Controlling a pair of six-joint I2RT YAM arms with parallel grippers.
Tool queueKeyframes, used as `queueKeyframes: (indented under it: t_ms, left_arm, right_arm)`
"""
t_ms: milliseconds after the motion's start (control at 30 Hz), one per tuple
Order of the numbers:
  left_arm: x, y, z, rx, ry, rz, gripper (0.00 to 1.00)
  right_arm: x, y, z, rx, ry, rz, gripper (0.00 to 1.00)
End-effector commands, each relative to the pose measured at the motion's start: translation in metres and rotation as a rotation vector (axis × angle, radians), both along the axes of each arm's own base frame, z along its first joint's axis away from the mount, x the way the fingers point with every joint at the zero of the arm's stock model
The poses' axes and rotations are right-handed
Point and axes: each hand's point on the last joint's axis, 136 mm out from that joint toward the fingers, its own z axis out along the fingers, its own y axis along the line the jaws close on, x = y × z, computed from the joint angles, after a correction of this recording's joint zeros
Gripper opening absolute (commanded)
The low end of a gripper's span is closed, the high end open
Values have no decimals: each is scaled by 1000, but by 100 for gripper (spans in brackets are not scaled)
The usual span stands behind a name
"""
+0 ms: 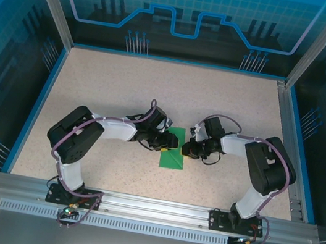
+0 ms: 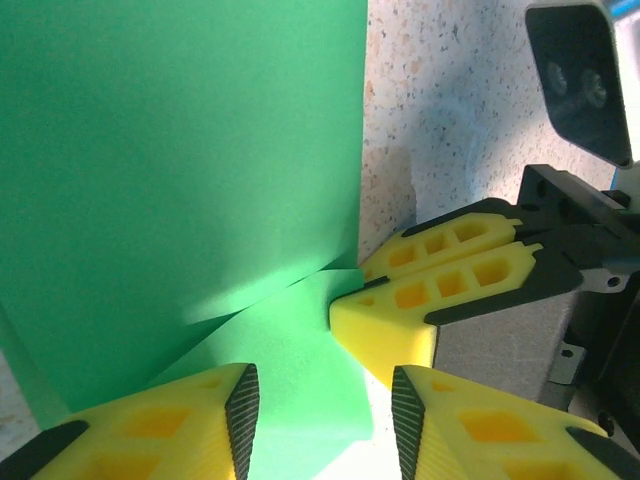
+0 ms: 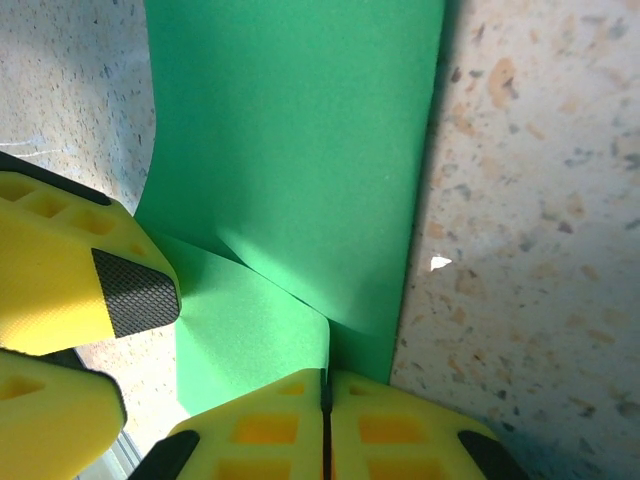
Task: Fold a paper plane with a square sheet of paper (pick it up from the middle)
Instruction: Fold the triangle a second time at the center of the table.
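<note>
The square sheet of paper [image 1: 173, 155] lies at the table's middle between both arms, bright green, with one corner flap lifted off the flat part. In the right wrist view my right gripper [image 3: 326, 388] is shut, its yellow fingers pressed together on the edge of the raised flap [image 3: 250, 330]. My left gripper [image 2: 322, 420] stands open in the left wrist view, with nothing between its ribbed pads [image 2: 243, 410]. The right gripper's closed fingers [image 2: 430, 290] meet the paper just ahead. In the top view the left gripper [image 1: 171, 141] and right gripper [image 1: 188, 149] nearly touch over the sheet.
The speckled tabletop [image 1: 156, 89] is ringed by a blue rim and a metal frame [image 1: 149, 204] at the near edge. Both arm bases [image 1: 72, 194] stand on that frame. Blue panelled walls enclose the sides and back.
</note>
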Motion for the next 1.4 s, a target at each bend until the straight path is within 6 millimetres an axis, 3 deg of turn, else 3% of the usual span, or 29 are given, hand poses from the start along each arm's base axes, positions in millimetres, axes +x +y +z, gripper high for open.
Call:
queueKeyframes:
  t_ms: [0, 333, 667, 1000, 1367]
  left_arm:
    - [-4, -2, 11, -30, -19, -4, 45]
    - [-4, -7, 22, -78, -50, -22, 47]
    - [-8, -9, 15, -80, -26, -38, 47]
    - [-8, -11, 14, -80, -25, -39, 47]
    - [-10, -16, 7, -81, -17, -54, 47]
  right_arm:
    - [2, -10, -13, -37, 1, -16, 8]
    - [1, -15, -16, -67, 1, -30, 7]
    - [2, -20, -17, -95, -8, -49, 4]
    - [5, -13, 1, -36, -63, -42, 4]
    - [1, -15, -14, -60, -18, -37, 5]
